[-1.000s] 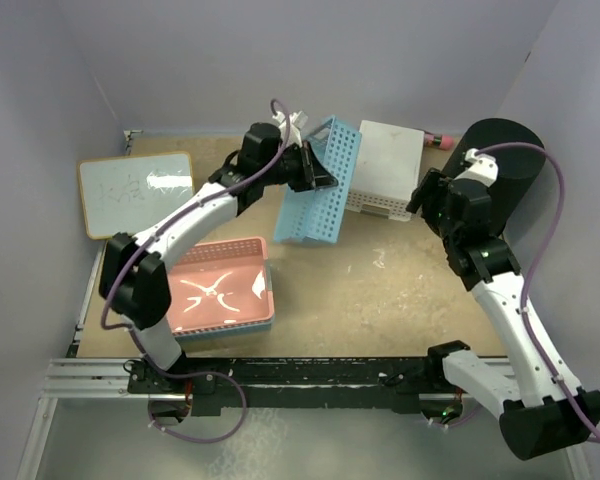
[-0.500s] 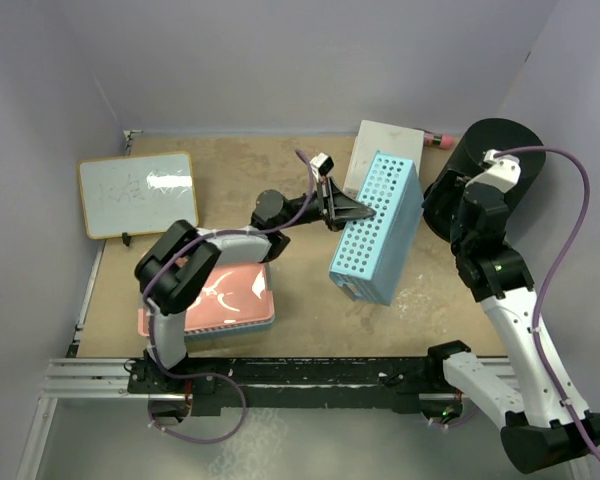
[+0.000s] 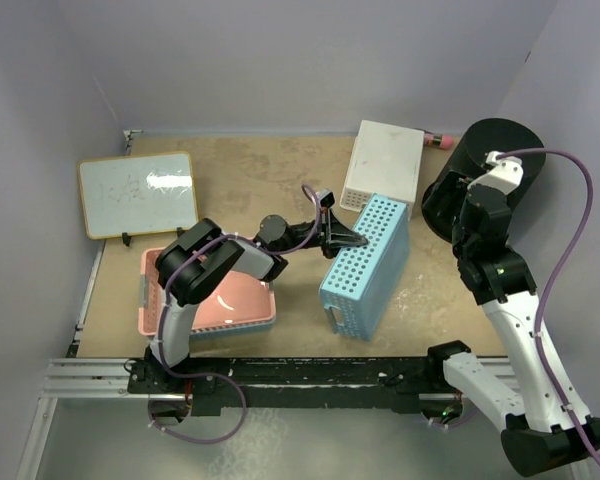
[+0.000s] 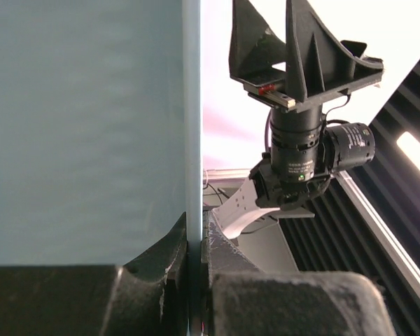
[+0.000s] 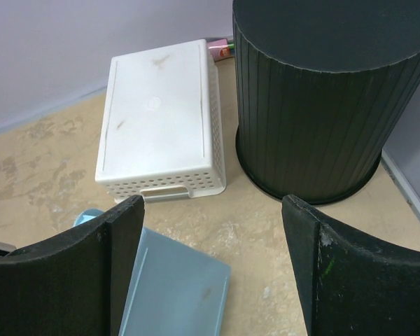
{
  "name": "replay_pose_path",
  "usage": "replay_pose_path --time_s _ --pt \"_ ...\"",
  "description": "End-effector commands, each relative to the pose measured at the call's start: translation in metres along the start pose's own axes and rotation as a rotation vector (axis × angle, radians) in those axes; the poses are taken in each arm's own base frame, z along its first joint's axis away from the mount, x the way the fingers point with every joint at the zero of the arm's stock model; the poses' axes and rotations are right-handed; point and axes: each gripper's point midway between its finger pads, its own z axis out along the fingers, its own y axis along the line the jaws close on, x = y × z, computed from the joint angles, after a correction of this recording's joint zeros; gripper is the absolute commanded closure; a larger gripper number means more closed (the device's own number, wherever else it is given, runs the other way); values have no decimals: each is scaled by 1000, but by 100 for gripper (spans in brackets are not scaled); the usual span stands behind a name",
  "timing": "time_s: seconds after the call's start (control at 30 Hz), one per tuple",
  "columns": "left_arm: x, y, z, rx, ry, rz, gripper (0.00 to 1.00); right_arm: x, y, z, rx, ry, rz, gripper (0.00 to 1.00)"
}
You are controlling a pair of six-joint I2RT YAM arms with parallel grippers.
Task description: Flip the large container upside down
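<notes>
Sandy brown table, lilac walls around it. The large container stands at the far right corner with its closed flat end up and its wide rim down on the table, just beside the white basket. My right gripper is spread wide in front of it, not touching. My left gripper pinches one thin wall of the blue basket, which is raised on its side.
</notes>
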Motion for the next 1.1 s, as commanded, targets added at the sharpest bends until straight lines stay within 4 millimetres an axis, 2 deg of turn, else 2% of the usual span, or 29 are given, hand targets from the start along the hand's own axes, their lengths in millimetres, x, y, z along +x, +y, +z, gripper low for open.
replay_pose_path --time_s 0.0,0.17,0.33,0.43,0.7,0.83,0.93,1.07 --pt "17 -16 -8 120 59 116 100 -16 0 -3 0 -48 10 18" --pt "14 6 -13 74 70 112 98 -15 2 -1 -9 -42 6 18" --pt "2 21 -23 38 52 111 62 -14 4 -1 -15 -37 4 18" --pt "-11 25 -32 15 19 115 51 -14 4 -1 -16 -36 2 18" --pt "-49 53 -39 -197 -75 221 45 -12 7 1 -28 -27 -5 18" --pt "-65 46 -35 -295 -95 342 45 -1 15 4 -64 21 -23 18" --pt "-78 45 -35 -449 -103 492 44 10 22 7 -94 77 -47 18" --pt "-95 25 -44 -672 -139 666 44 33 25 12 -99 191 -97 18"
